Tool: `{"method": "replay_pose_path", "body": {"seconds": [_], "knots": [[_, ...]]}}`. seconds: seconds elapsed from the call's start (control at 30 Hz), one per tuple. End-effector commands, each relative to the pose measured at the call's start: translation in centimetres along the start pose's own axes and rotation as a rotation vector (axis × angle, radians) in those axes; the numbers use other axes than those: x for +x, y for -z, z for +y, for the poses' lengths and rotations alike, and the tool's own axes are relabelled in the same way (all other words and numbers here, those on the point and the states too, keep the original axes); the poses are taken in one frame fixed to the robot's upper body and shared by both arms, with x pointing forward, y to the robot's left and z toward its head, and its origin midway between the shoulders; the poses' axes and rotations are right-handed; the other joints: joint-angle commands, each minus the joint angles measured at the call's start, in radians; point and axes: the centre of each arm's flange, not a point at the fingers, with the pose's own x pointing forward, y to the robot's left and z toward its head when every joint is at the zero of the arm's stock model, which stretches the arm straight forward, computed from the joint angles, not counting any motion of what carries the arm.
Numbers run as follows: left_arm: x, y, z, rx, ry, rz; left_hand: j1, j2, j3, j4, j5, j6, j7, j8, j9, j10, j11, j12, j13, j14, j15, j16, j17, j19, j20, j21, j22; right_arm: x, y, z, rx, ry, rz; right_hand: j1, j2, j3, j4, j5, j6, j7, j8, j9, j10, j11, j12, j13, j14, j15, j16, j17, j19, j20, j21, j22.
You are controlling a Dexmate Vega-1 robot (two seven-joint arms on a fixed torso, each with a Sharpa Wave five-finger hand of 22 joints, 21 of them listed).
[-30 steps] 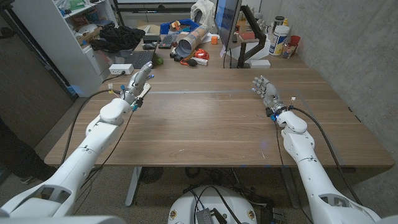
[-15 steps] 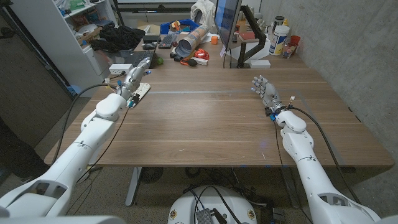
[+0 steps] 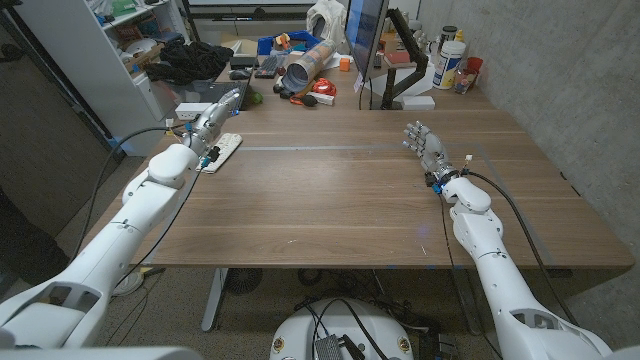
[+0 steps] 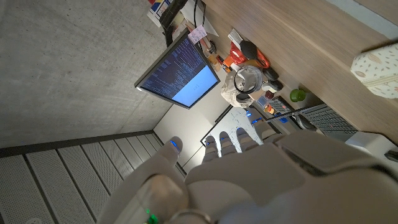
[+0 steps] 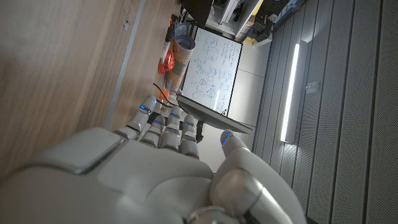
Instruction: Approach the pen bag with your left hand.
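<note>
pen bag (image 3: 222, 151) sits at the table's (image 3: 340, 200) far left edge, pale with a small print; i also see it in the left wrist view (image 4: 378, 67). my left hand (image 3: 214, 120) hangs over its far end, fingers straight and apart, gripping nothing; contact i can't tell. my right hand (image 3: 424, 145) is well apart on the right side, fingers up and spread, holding nothing. monitor (image 3: 362, 30) and desk clutter (image 3: 300, 75) behind the table.
</note>
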Motion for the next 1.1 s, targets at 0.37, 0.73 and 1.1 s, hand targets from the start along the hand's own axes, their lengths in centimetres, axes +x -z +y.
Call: {"method": "replay_pose_path", "body": {"seconds": [0.37,0.73,1.1], "knots": [[0.5,-1.6,1.8,0.146,0.035,0.016,0.013,0.003,0.005,-0.005,0.005,0.008,-0.005,-0.003,0.006,0.004,-0.009,0.004,0.003,0.007,-0.01,0.005,0.003,0.002,-0.011,-0.005,0.002,0.0,-0.2,0.1,-0.001,-0.011,-0.01,0.011,0.017,-0.003,0.001,0.005,0.008,0.0,0.008,0.005,0.006,0.002,0.004,0.001,0.007,0.005,0.001,0.002,0.002,-0.019,-0.01,0.001],[0.2,-2.4,3.3,0.219,0.022,0.026,0.014,0.002,0.004,-0.005,0.005,0.01,-0.008,-0.004,0.006,0.008,-0.01,0.005,0.003,0.01,-0.008,0.005,0.003,0.005,0.002,-0.006,0.001,-0.2,-0.2,0.1,-0.001,-0.013,-0.011,0.01,0.017,-0.004,0.002,0.005,0.007,0.0,0.007,0.005,0.006,0.001,0.004,0.001,0.006,0.005,0.001,0.002,0.002,-0.019,-0.013,0.001],[0.1,-3.0,5.0,0.306,-0.002,0.037,0.016,-0.001,0.003,-0.005,0.006,0.017,-0.013,-0.002,0.006,0.014,-0.015,0.007,0.003,0.014,-0.009,0.005,0.003,0.007,0.02,-0.007,0.001,-0.2,-0.4,0.2,-0.003,-0.016,-0.017,0.011,0.017,-0.005,0.001,0.005,0.008,0.0,0.007,0.005,0.007,0.003,0.004,0.001,0.007,0.004,0.001,0.002,0.004,-0.018,-0.016,0.001]]}}
